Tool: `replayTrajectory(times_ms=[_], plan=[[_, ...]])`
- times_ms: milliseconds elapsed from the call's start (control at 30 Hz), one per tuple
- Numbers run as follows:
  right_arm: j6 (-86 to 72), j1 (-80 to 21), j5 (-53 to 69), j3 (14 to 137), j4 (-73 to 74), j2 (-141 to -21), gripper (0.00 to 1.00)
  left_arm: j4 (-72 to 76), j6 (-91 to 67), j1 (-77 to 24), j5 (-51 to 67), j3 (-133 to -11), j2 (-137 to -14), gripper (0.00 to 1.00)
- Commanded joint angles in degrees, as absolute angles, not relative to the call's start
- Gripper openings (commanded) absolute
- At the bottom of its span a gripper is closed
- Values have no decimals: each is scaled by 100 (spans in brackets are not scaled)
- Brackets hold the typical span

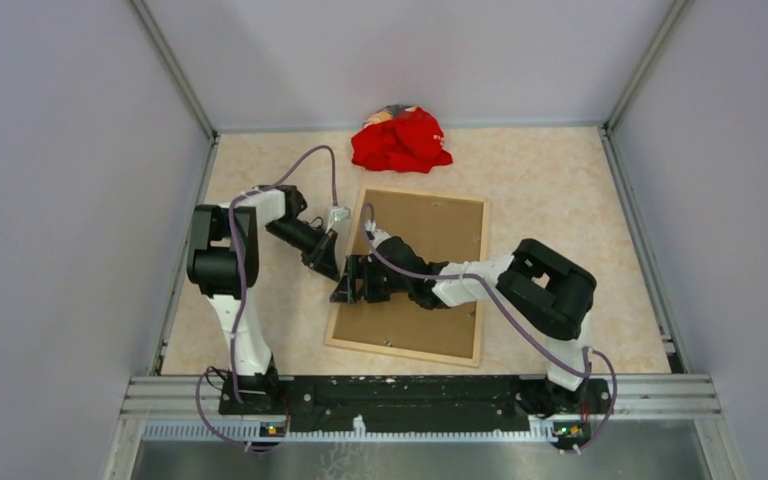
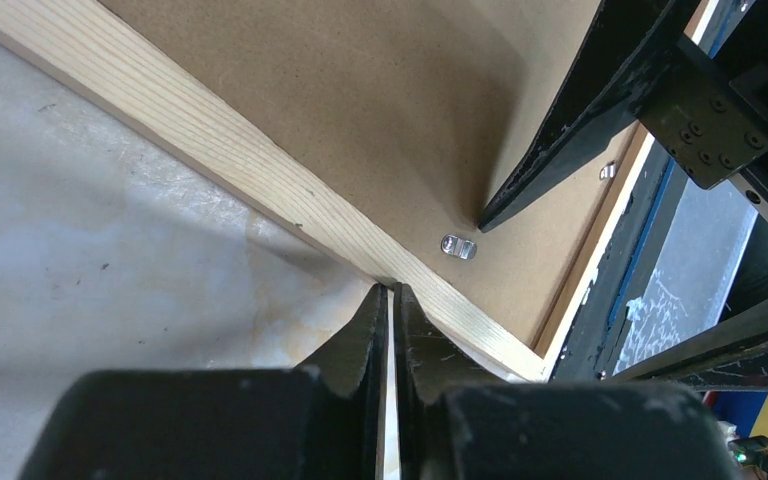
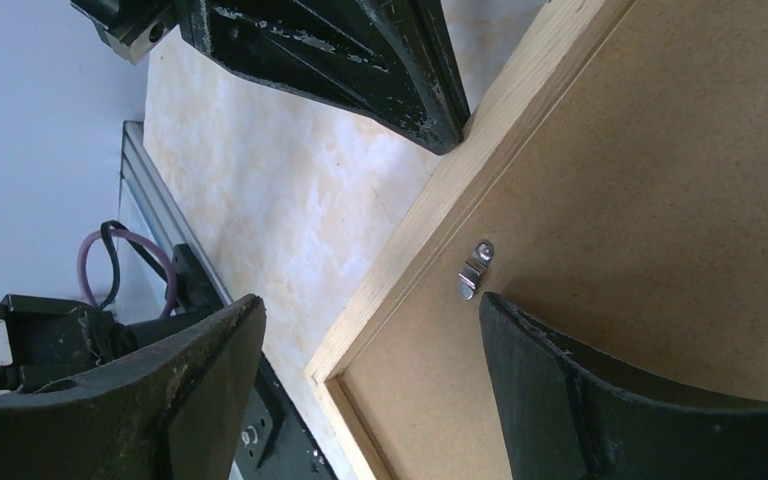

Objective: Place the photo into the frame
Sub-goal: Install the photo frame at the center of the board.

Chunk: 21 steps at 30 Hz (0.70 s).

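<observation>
Backing board point(image 1: 430, 235) fills the frame point(image 2: 210, 150); left fingers point(image 2: 360, 340) closed at its edge, right fingers point(image 3: 600, 400) spread wide nearby.

A beige marbled table point(image 1: 560, 200) carries the frame point(image 1: 400, 354), lying back up, and a crumpled red cloth point(image 1: 400, 140).

The frame point(image 1: 483, 285) lies flat in the middle of the table point(image 1: 560, 190), back side up, with the backing board point(image 1: 430, 235) set inside it. Behind the frame, near the far wall, sits a bundled cloth point(image 1: 400, 140). The left gripper point(image 1: 330, 270) is at the outer side of the frame's left rail. The right gripper point(image 1: 344, 287) straddles that same rail, one finger over the board and the other over the table. A small clip point(image 3: 475, 268) sits on the board just inside the rail, beside that finger.
</observation>
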<state>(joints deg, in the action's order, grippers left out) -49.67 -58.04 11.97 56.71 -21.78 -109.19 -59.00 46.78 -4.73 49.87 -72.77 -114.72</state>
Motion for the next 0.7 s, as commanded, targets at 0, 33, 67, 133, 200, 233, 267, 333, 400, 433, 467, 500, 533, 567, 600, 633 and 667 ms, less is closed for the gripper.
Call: replayTrajectory(times_ms=[0, 33, 67, 133, 200, 233, 267, 333, 400, 433, 467, 500, 533, 567, 600, 633, 667], plan=[[-5047, -5898, 1349, 5867, -2290, -11112, 79, -5575, 4777, -510, 4906, -7298, -11540, 8], [-5068, -5902, 1363, 5865, -2293, -11125, 78, -5573, 4773, -510, 4910, -7288, -11540, 8], [-5071, -5910, 1362, 5868, -2294, -11138, 79, -5572, 4776, -510, 4915, -7287, -11540, 8], [-5074, -5919, 1356, 5863, -2294, -11149, 79, -5569, 4770, -510, 4903, -7310, -11540, 8], [-5081, -5917, 1338, 5868, -2283, -11166, 78, -5576, 4789, -510, 4877, -7301, -11526, 8], [-5086, -5913, 1341, 5877, -2291, -11182, 78, -5564, 4789, -510, 4877, -7288, -11516, 8], [-5095, -5915, 1349, 5888, -2294, -11209, 78, -5564, 4790, -510, 4862, -7279, -11506, 8], [-5113, -5915, 1385, 5934, -2313, -11259, 78, -5571, 4782, -510, 4862, -7272, -11490, 8], [-5132, -5915, 1391, 5958, -2327, -11305, 78, -5572, 4791, -510, 4867, -7265, -11476, 8], [-5139, -5915, 1382, 5964, -2329, -11322, 78, -5579, 4800, -509, 4862, -7262, -11477, 8], [-5141, -5915, 1380, 5973, -2336, -11327, 78, -5576, 4806, -510, 4864, -7264, -11478, 8], [-5145, -5915, 1384, 5983, -2333, -11337, 78, -5579, 4805, -510, 4861, -7267, -11474, 8], [-5149, -5917, 1380, 5985, -2337, -11350, 78, -5581, 4804, -510, 4863, -7263, -11470, 8], [-5152, -5915, 1380, 5991, -2338, -11360, 78, -5581, 4804, -509, 4871, -7268, -11470, 8], [-5157, -5915, 1386, 5996, -2342, -11376, 78, -5581, 4805, -510, 4876, -7271, -11471, 8], [-5172, -5915, 1400, 6003, -2346, -11388, 78, -5581, 4804, -510, 4880, -7269, -11463, 8], [-5185, -5915, 1410, 6014, -2351, -11403, 78, -5581, 4804, -510, 4883, -7269, -11461, 8]])
